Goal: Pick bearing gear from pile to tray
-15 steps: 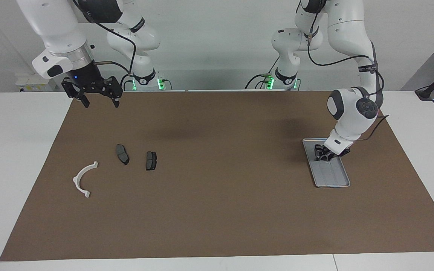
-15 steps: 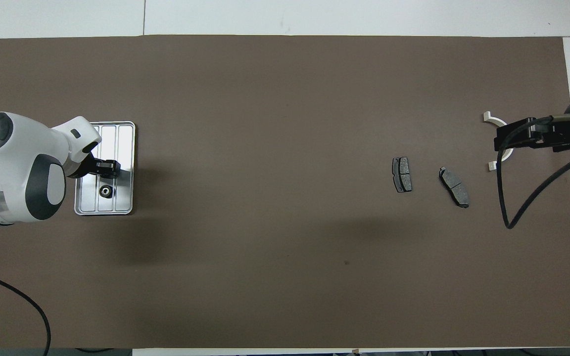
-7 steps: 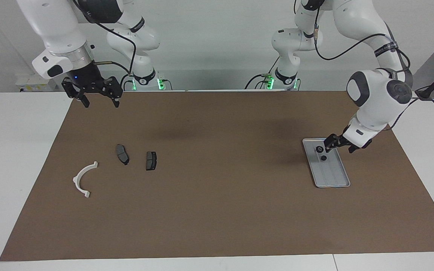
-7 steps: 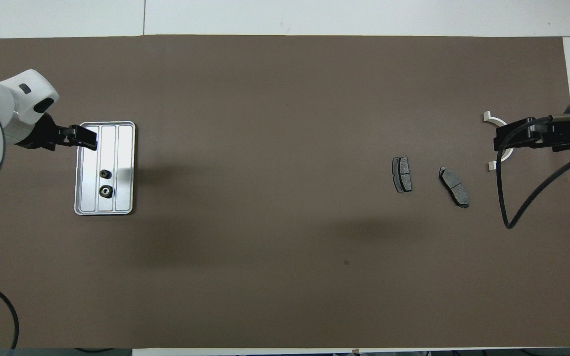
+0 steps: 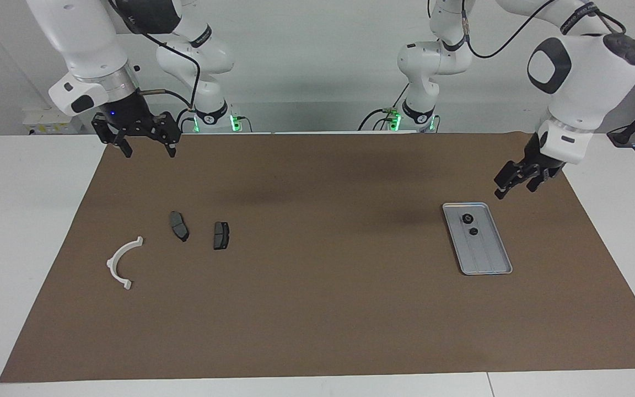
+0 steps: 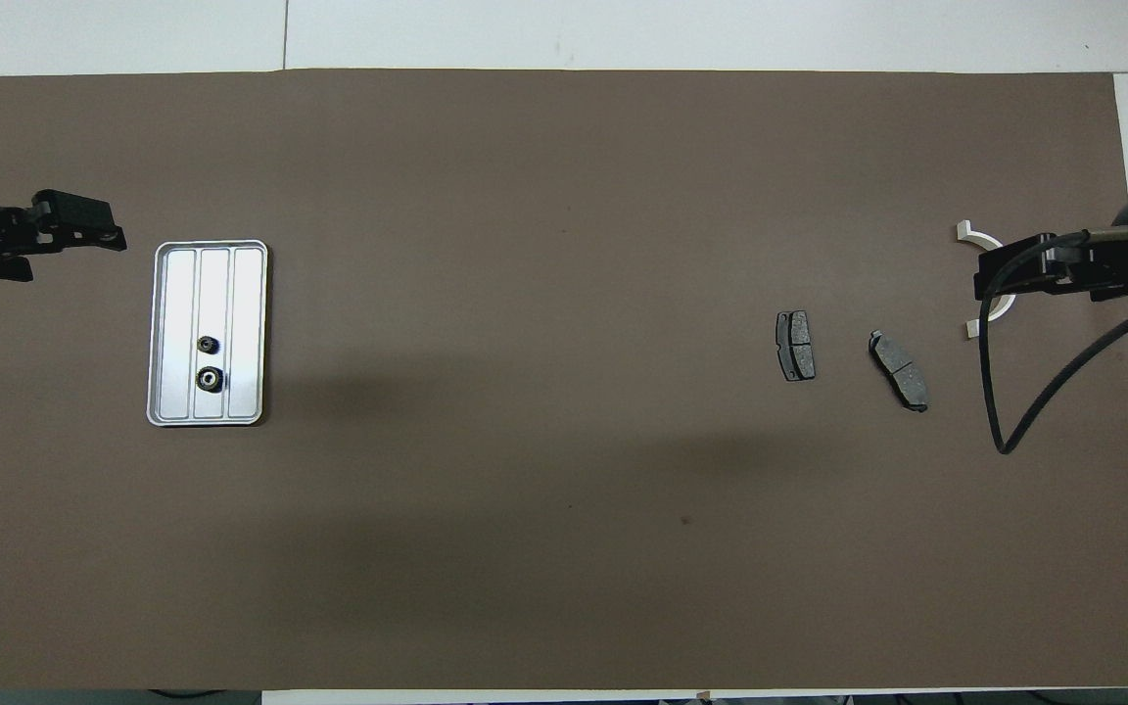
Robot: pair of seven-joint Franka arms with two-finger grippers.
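Two small black bearing gears lie side by side in the silver ribbed tray (image 5: 489,260) (image 6: 243,294): a larger one (image 5: 467,218) (image 6: 210,378) and a smaller one (image 5: 473,231) (image 6: 207,344). My left gripper (image 5: 514,189) (image 6: 70,253) hangs open and empty above the mat, off the tray toward the left arm's end. The pile holds a white curved bracket (image 5: 123,261) (image 6: 965,232) and two dark brake pads (image 5: 178,225) (image 5: 221,235) (image 6: 898,370) (image 6: 795,345). My right gripper (image 5: 148,153) (image 6: 990,274) waits open, raised over the mat's edge, and partly covers the bracket in the overhead view.
A brown mat (image 5: 317,309) covers most of the white table. The right arm's black cable (image 6: 1024,392) loops over the mat at that arm's end.
My left gripper opened over the tray, left the smaller gear beside the larger one, then rose and drew back off the tray. The right arm stayed still.
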